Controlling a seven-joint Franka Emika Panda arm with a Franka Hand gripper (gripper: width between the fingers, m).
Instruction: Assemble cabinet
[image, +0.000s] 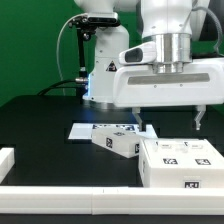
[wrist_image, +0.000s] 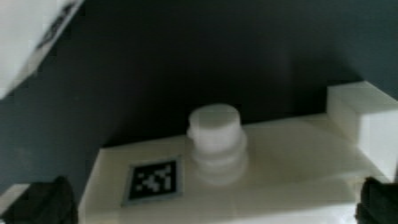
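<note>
In the exterior view the white cabinet body (image: 182, 160), with tags on its top and front, lies at the front right. A smaller white tagged piece (image: 115, 142) lies just to its left. My gripper (image: 170, 122) hangs open behind the body. In the wrist view a white cabinet surface (wrist_image: 285, 165) with one tag (wrist_image: 157, 178) and a short round white peg (wrist_image: 215, 138) fills the space between my dark fingertips (wrist_image: 39, 200). The gripper (wrist_image: 208, 205) is open and holds nothing. Another white part (wrist_image: 365, 105) shows beside the surface.
The marker board (image: 82, 130) lies flat on the black table behind the smaller piece. A white rail (image: 60, 196) runs along the table's front, with a white block (image: 5, 160) at the exterior view's left. The robot base (image: 100, 70) stands behind.
</note>
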